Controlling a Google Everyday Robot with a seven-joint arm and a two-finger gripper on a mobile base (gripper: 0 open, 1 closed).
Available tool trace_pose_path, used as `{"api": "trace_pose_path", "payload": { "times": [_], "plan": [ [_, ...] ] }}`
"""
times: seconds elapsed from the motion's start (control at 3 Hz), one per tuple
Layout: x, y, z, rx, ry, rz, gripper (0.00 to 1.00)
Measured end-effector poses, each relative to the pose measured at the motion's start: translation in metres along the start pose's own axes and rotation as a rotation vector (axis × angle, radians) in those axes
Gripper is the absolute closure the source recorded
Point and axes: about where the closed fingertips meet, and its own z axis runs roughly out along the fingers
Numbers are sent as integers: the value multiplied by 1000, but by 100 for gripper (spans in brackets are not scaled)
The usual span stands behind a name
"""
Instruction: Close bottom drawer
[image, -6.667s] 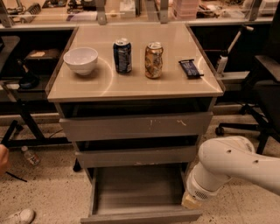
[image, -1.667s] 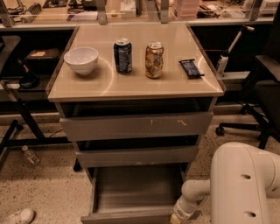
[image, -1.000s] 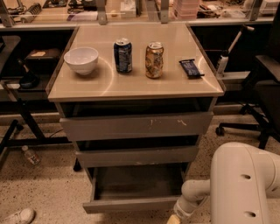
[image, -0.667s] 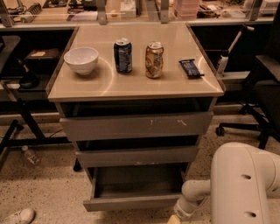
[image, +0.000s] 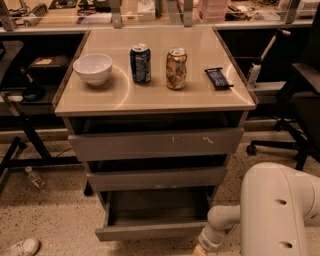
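Observation:
The bottom drawer (image: 155, 231) is the lowest of the cabinet's three grey-brown drawers. It stands partly pulled out, and its empty inside shows behind its plain front. My gripper (image: 200, 249) is at the lower edge of the view, just below the drawer front's right end and low by the floor. The white arm (image: 280, 210) fills the lower right corner and hides the floor there. The middle drawer (image: 156, 177) and the scratched top drawer (image: 156, 144) sit above, each a little way out.
On the cabinet top (image: 220, 100) stand a white bowl (image: 93, 68), a blue can (image: 140, 63), a gold can (image: 176, 68) and a dark wrapped bar (image: 218, 78). A dark office chair (image: 300, 100) is at the right. A bottle (image: 35, 177) and a shoe (image: 20, 247) lie on the floor at the left.
The bottom drawer has slid inward toward the cabinet over the earlier frames. My arm has moved down from the drawer's right front corner to near the floor.

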Motion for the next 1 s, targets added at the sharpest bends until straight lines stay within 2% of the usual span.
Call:
{"api": "trace_pose_path", "payload": {
  "times": [0.67, 1.0],
  "plan": [
    [-6, -1, 0, 9, -7, -20, 89],
    [-22, -6, -6, 34, -27, -57, 100]
  ]
}}
